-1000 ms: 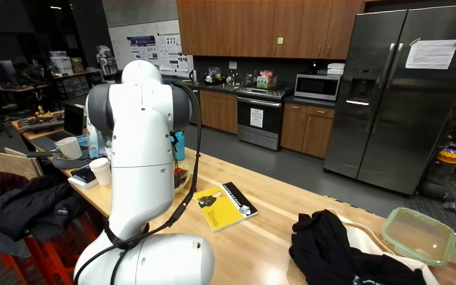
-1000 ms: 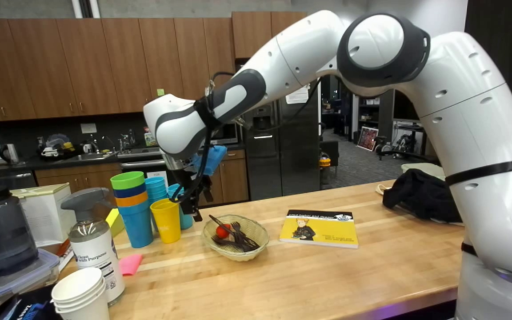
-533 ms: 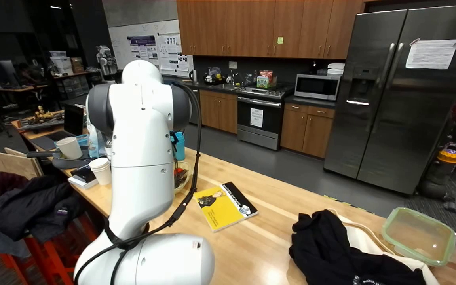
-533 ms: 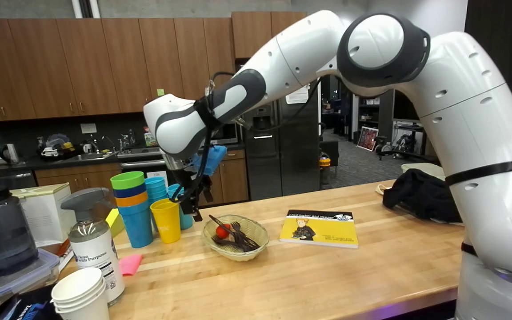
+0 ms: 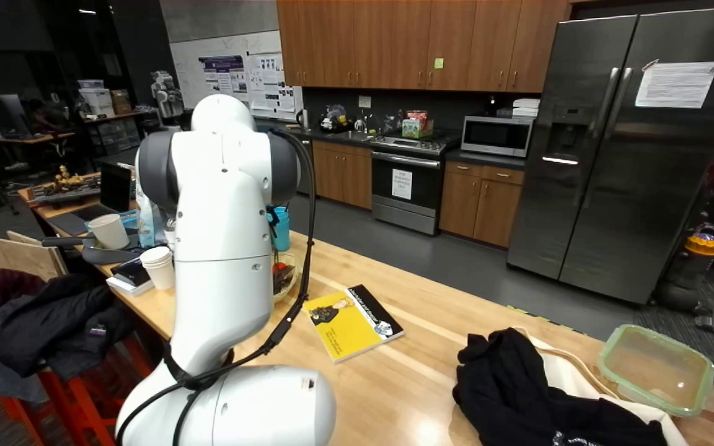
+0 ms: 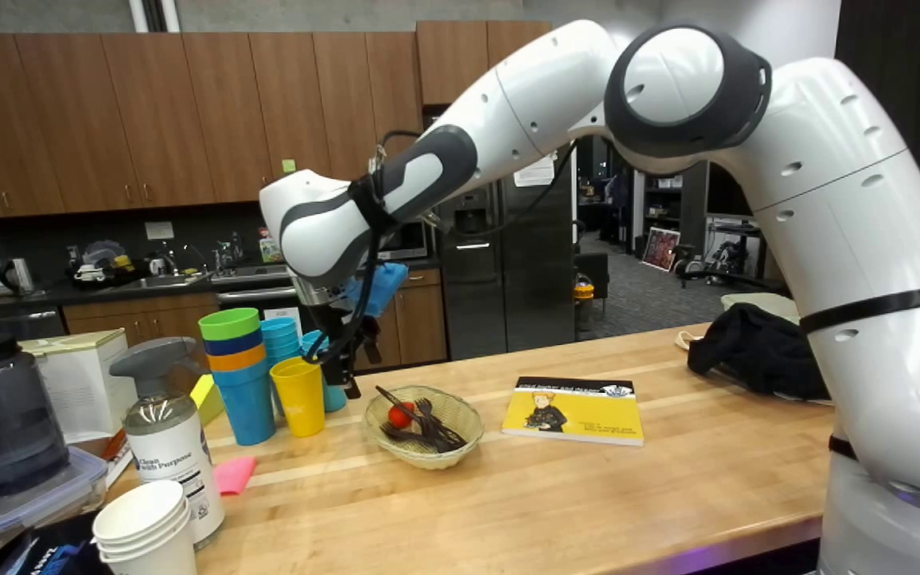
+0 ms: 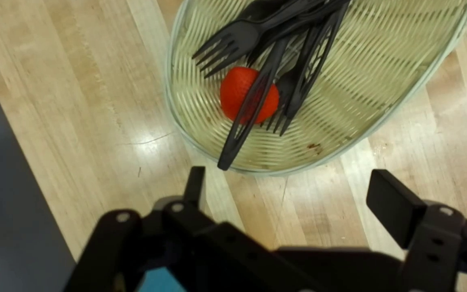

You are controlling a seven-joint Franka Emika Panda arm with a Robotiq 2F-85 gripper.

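Your gripper [image 7: 287, 188] stands with its fingers [image 7: 393, 202] spread wide, tabletop [image 7: 310, 221] showing between them and nothing held. At 12 o'clock from that gap in the wrist view lies the basket [image 7: 379, 77], no contact visible; inside it, toward 11 o'clock, a red round item [image 7: 235, 91] sits under a dark utensil [image 7: 230, 150] whose end crosses the rim, near a dark fork [image 7: 243, 36]. Status, by judgement: you have secured nothing, the contents lie in the basket, and the grasp is outstanding. Markings: in an exterior view, the yellow book [image 6: 596, 415], at 3 o'clock from the basket, appears to read "higher and deeper", its smaller print illegible; the spray bottle [image 6: 172, 459], at 9 o'clock, reads "Clean with Purpose". Farther out, a sign [image 5: 401, 184] on the oven [image 5: 423, 195] appears to read "For research purposes only"; the sheet [image 5: 676, 85] on the refrigerator [image 5: 571, 210] is unreadable.
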